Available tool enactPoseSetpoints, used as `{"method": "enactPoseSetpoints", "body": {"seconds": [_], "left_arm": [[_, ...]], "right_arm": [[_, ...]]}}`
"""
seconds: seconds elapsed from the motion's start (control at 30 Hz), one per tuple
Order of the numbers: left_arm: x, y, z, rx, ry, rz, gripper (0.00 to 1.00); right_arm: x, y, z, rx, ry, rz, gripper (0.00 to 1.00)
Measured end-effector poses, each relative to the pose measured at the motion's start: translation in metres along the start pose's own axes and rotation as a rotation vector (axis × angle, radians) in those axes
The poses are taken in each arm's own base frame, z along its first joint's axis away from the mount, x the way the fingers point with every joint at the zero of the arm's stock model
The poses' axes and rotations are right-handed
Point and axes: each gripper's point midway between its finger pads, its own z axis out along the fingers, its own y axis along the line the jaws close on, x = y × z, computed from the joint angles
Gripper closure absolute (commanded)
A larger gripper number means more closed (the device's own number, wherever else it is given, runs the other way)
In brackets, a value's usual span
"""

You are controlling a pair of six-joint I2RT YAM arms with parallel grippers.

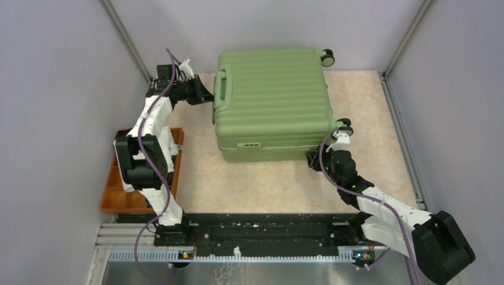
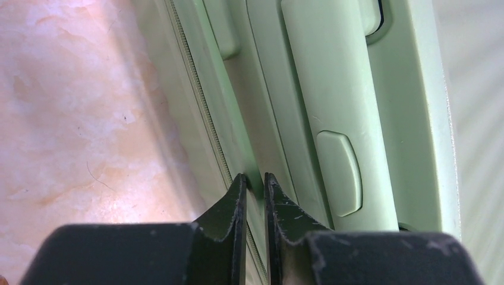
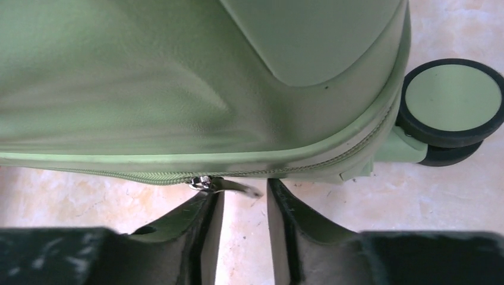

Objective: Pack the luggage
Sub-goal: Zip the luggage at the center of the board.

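Grey walls close in a pale, marbled desk (image 1: 249, 190). The luggage (image 1: 270, 101) lies closed and flat on it, ribbed green shell upward, towards the back and middle. We see its handle (image 1: 221, 89) on the left side and black wheels (image 1: 327, 57) at the right end. An orange tray (image 1: 116, 199) sits at the desk's left edge, partly under the left arm (image 1: 148, 136).

That arm rises from its base, folds at the elbow over the tray and reaches forward and to the right. This brings the left jaws to the luggage's left side, just beside the handle. From the left wrist we look along that side, where the zipper (image 2: 199, 101) runs next to the handle. The fingertips (image 2: 238, 193) stand narrow with only a slim slot between them, their tips against the shell edge by the zipper. We cannot tell whether they pinch that edge or merely straddle it.

The right arm (image 1: 380, 205) lies low from the near right, elbow bent, with its wrist aimed at the luggage's near right corner. From the right wrist we find the right jaws partly apart. The metal zipper pull (image 3: 229, 185) juts from the seam across the gap, close to one fingertip (image 3: 208, 208), and it is not clamped. One wheel (image 3: 454, 98) stands off to the right.
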Motion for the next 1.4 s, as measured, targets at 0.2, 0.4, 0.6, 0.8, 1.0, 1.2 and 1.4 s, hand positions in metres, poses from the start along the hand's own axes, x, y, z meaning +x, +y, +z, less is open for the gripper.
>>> {"method": "enactPoseSetpoints", "body": {"seconds": [0.2, 0.4, 0.6, 0.8, 1.0, 1.2, 1.4], "left_arm": [[-0.001, 0.0, -0.001, -0.016, -0.002, 0.002, 1.0], [-0.003, -0.003, -0.002, -0.046, -0.012, 0.014, 1.0], [-0.003, -0.004, -0.002, -0.077, -0.02, 0.025, 1.0], [-0.002, -0.008, -0.004, -0.111, -0.038, 0.019, 1.0], [-0.005, -0.017, -0.008, -0.127, -0.062, 0.003, 1.0], [0.0, -0.016, -0.007, -0.154, -0.071, -0.003, 1.0], [0.001, -0.018, -0.004, -0.158, -0.074, 0.001, 1.0]], "right_arm": [[0.006, 0.005, 0.003, -0.03, 0.022, 0.004, 1.0], [0.011, 0.019, 0.001, -0.081, 0.043, 0.007, 1.0], [0.013, 0.031, -0.005, -0.08, 0.013, -0.032, 1.0], [0.013, 0.036, -0.009, -0.061, -0.011, -0.051, 1.0], [0.027, 0.06, -0.005, -0.091, 0.01, -0.119, 1.0], [0.038, 0.101, 0.0, -0.17, 0.036, -0.177, 1.0], [0.047, 0.14, 0.006, -0.251, 0.037, -0.214, 1.0]]}}
